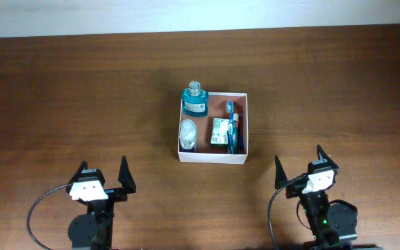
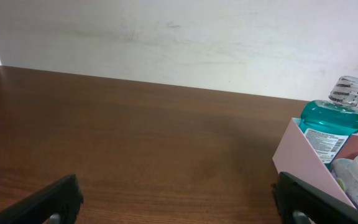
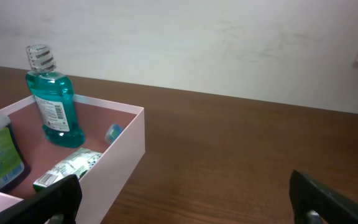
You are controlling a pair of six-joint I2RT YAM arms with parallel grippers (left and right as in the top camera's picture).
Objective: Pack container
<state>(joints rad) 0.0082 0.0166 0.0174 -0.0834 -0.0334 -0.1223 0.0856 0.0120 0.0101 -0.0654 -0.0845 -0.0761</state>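
The container (image 1: 214,157), a shallow square box with white walls and a reddish-brown floor, sits right of the table's centre. It holds a teal mouthwash bottle (image 1: 194,99), a clear capped bottle (image 1: 187,134), a small green packet (image 1: 219,132) and a blue toothbrush (image 1: 232,128). My left gripper (image 1: 104,172) stands open near the front edge, left of the box, nothing between its fingers. My right gripper (image 1: 299,165) is open at the front right, also empty. The left wrist view has the container (image 2: 300,158) and teal bottle (image 2: 331,121) at right. The right wrist view has the container (image 3: 120,155) and teal bottle (image 3: 53,106) at left.
Dark wooden table (image 1: 82,90) all around the box, with a pale wall (image 1: 186,14) along its far edge. Inside the box a green-printed tube (image 3: 67,168) lies near the closer wall.
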